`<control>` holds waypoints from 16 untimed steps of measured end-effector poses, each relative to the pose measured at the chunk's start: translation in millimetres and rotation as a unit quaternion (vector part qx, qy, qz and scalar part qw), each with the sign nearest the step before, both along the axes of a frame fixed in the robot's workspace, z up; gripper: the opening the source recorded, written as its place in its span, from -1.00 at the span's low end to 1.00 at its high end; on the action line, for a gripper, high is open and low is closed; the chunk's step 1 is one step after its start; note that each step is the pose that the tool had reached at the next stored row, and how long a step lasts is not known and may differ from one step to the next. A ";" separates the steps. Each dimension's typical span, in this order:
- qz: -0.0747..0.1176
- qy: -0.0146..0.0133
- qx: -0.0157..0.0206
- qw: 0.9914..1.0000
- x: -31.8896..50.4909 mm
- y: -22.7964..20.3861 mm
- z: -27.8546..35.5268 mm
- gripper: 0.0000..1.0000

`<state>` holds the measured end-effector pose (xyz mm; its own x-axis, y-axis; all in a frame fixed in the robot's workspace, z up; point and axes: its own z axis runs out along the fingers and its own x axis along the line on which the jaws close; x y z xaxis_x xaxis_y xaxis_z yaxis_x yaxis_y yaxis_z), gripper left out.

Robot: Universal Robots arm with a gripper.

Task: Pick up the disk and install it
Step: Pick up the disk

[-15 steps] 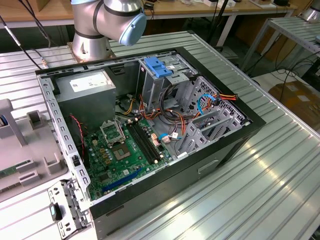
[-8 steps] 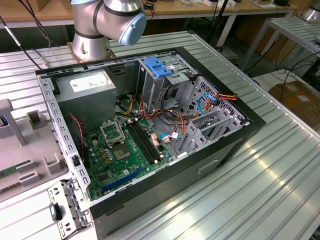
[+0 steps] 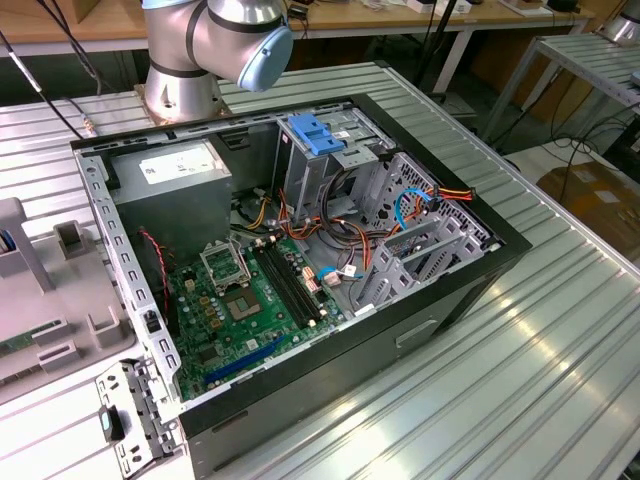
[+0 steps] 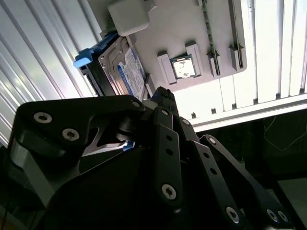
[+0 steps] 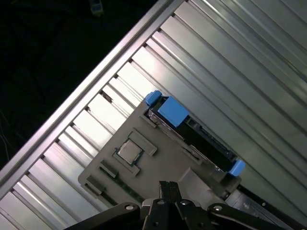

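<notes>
The claw point(image 5: 169, 186) points straight down with its fingers drawn narrow and nothing between them. In both wrist views it hangs over a grey tray point(image 5: 158, 139), above the tray's edge near a square chip point(image 5: 129, 152) and apart from the disk point(image 5: 192, 132). The disk stands on its long edge in a slot along the tray's side, blue carrier ends showing, and the tray lies on the ribbed metal surface point(image 5: 230, 57). In the exterior view the arm point(image 3: 240, 35) rises from its base behind the open case point(image 3: 330, 390).
</notes>
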<state>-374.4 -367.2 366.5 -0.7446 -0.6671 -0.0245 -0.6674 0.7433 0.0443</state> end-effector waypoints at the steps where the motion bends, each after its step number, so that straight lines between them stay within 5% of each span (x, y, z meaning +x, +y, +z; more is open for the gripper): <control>1: 0.003 0.000 0.000 1.000 0.0 0.0 0.0 -0.79; 16: 0.041 0.000 0.000 0.999 0.0 0.0 0.0 -0.79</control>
<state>-374.4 -367.2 366.5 -0.6878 -0.7255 -0.0245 -0.7257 0.6865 0.0443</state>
